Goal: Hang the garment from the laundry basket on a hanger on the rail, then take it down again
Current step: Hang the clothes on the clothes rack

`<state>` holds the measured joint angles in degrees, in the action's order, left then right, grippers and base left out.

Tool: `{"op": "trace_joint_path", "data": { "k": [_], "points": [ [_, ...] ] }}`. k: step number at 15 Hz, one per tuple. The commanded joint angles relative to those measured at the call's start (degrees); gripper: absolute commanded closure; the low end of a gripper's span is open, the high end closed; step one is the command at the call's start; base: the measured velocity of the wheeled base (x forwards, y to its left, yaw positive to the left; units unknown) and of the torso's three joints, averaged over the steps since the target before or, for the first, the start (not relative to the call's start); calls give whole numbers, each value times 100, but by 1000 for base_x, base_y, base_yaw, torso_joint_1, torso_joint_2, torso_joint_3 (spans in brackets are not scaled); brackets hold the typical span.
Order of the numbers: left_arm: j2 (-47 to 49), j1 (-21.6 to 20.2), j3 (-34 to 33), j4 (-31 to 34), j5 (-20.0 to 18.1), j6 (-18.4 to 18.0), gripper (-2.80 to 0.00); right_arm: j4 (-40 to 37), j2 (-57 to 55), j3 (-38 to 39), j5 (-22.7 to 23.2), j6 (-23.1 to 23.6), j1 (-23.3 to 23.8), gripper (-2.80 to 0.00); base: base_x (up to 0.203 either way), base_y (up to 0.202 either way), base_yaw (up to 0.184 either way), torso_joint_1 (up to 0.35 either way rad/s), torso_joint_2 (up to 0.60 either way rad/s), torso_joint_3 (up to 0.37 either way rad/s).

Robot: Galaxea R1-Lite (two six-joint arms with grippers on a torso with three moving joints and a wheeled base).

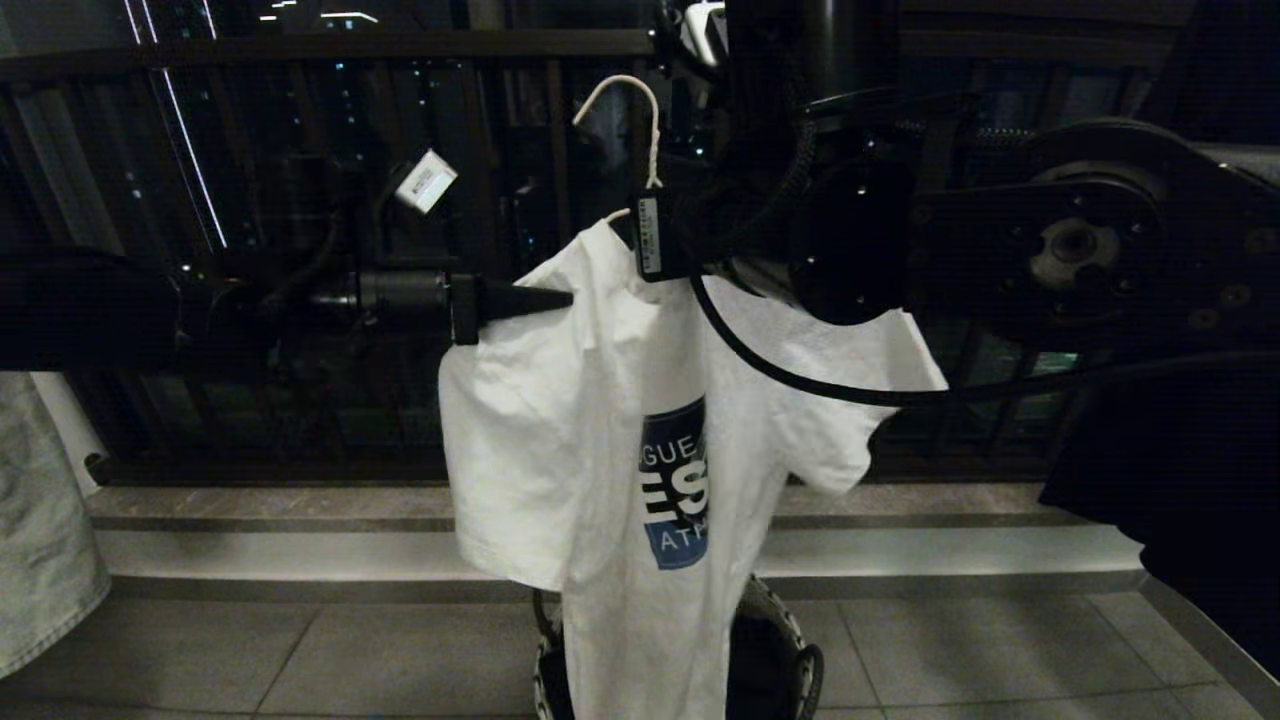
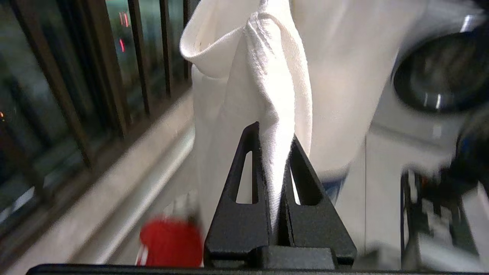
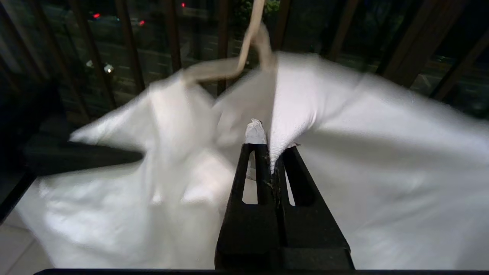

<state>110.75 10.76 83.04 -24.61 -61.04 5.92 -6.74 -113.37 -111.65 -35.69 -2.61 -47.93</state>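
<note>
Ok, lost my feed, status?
Left gripper shut on T-shirt shoulder. Right gripper shut on T-shirt collar by the wire hanger. Hanger off any rail. Laundry basket below.

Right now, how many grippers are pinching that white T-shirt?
2. The left gripper is shut on the T-shirt at the shoulder on its own side; the right gripper pinches a fold just below the hanger.

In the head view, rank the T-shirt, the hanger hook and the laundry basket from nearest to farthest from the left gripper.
1. T-shirt: pinched at its shoulder by the left gripper.
2. Hanger hook: above, to the gripper's right.
3. Laundry basket: on the floor, far below, behind the shirt's hem.
</note>
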Motion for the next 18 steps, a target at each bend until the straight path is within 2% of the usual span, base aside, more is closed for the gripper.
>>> {"op": "trace_joint_path", "data": {
  "k": [1, 2, 3, 6, 18],
  "points": [
    [64, 86, -508, -2627, 57, 1612, 0, -3, -53, 21, -9, -12, 3, 0, 0, 0, 0, 0, 0, 0],
    [91, 104, -728, -3234, 73, 2050, 0, -3, -75, 21, -9, -12, 3, 0, 0, 0, 0, 0, 0, 0],
    [105, 122, -888, -3525, 43, 2270, 0, 5, -139, 13, -9, -12, -5, 0, 0, 0, 0, 0, 0, 0],
    [77, 214, -1069, -3583, -92, 2276, 0, 120, -238, 12, -8, -3, -32, 0, 0, 0, 0, 0, 0, 0],
    [278, 351, -1343, -4253, -110, 2282, 0, 507, -89, -21, -35, 147, -306, 0, 0, 0, 0, 0, 0, 0]
  ]
}}
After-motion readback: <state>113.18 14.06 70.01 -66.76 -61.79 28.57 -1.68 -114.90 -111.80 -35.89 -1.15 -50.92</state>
